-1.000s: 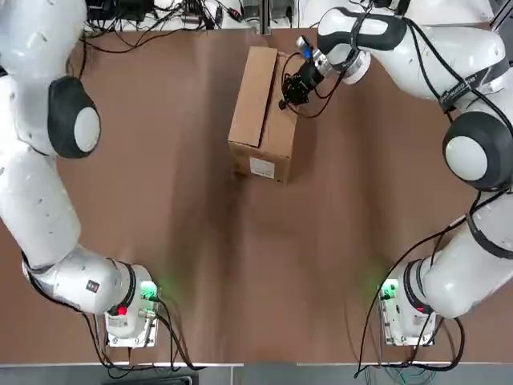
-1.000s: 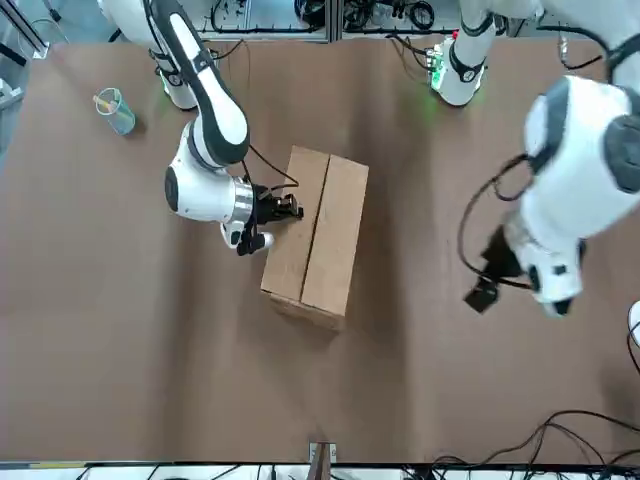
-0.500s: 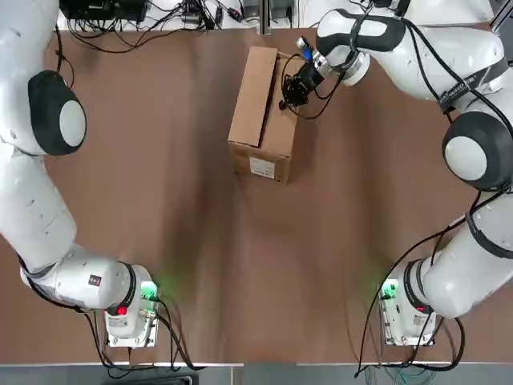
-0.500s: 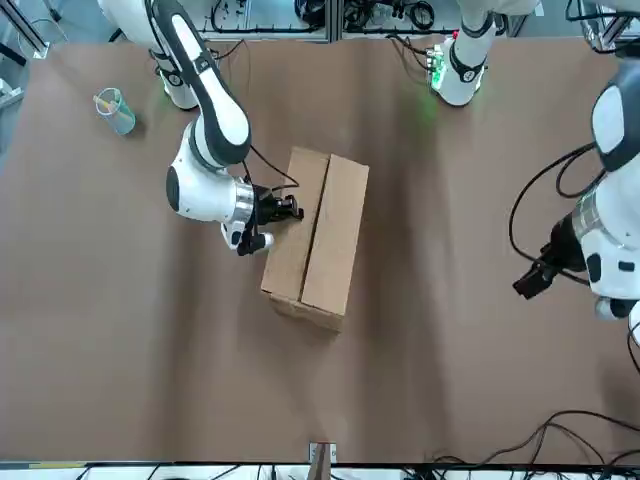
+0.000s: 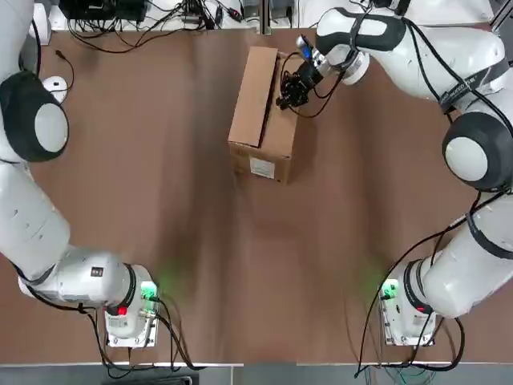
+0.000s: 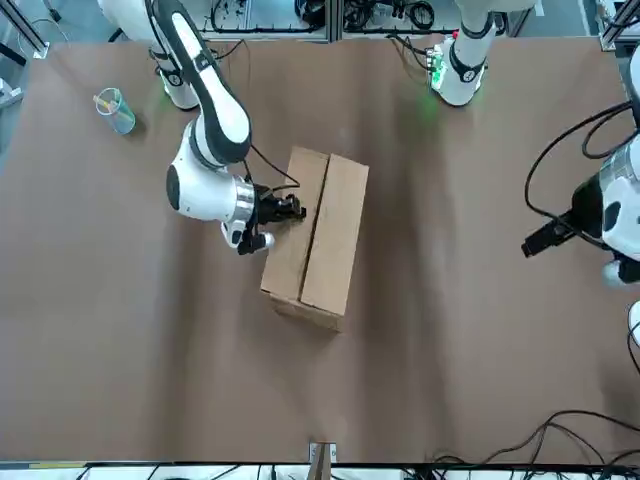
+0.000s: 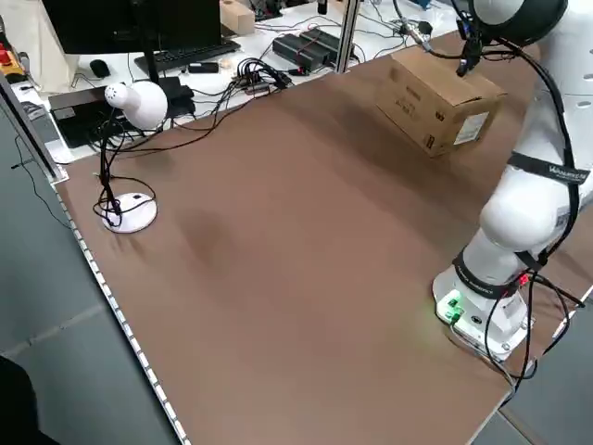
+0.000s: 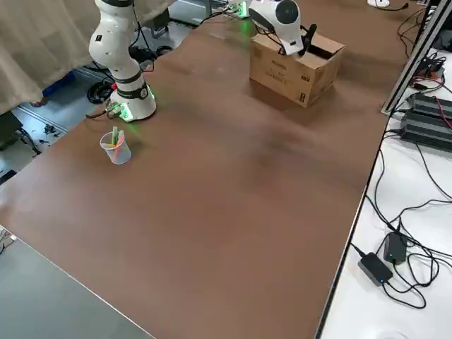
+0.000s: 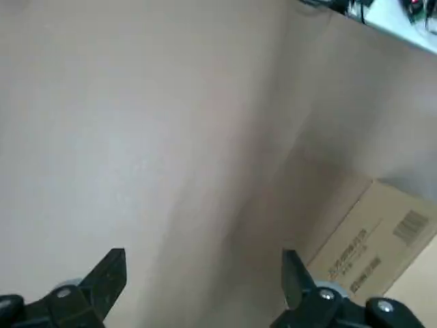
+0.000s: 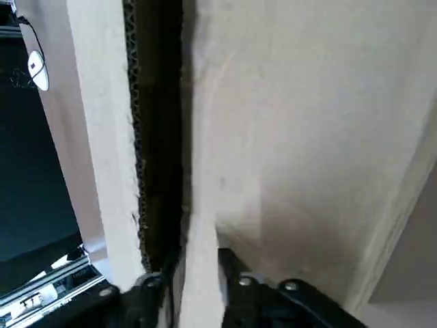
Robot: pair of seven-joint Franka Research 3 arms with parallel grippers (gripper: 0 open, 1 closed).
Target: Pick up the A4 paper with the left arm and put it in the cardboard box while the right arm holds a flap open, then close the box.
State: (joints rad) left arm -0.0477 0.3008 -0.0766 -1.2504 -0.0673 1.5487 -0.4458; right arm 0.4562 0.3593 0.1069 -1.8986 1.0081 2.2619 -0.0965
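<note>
The cardboard box [image 5: 260, 112] [image 6: 315, 240] [image 8: 289, 63] lies in the far middle of the table, its long flaps nearly flat and a dark slit left between them. My right gripper [image 5: 286, 93] [image 6: 290, 210] [image 10: 194, 280] is at the edge of the flap on its side. Its fingers [image 10: 235, 281] straddle that edge, slightly open, with a thin gap on one side. My left arm [image 6: 618, 195] is far out at the table's left side. Its gripper [image 9: 203, 273] hangs wide open over bare table, with nothing in it and the box [image 9: 369, 232] off to one side. The A4 paper is out of view.
A clear cup [image 6: 115, 110] [image 8: 115, 148] with sticks in it stands near the right arm's base. At the left table edge are a white lamp-like stand [image 7: 130, 102] and a mouse [image 5: 54, 84]. Cables and devices line the far edge.
The left arm has swung away from the box toward the table's left edge. The right gripper's fingers have eased apart on the flap and shifted slightly. The box has not moved.
</note>
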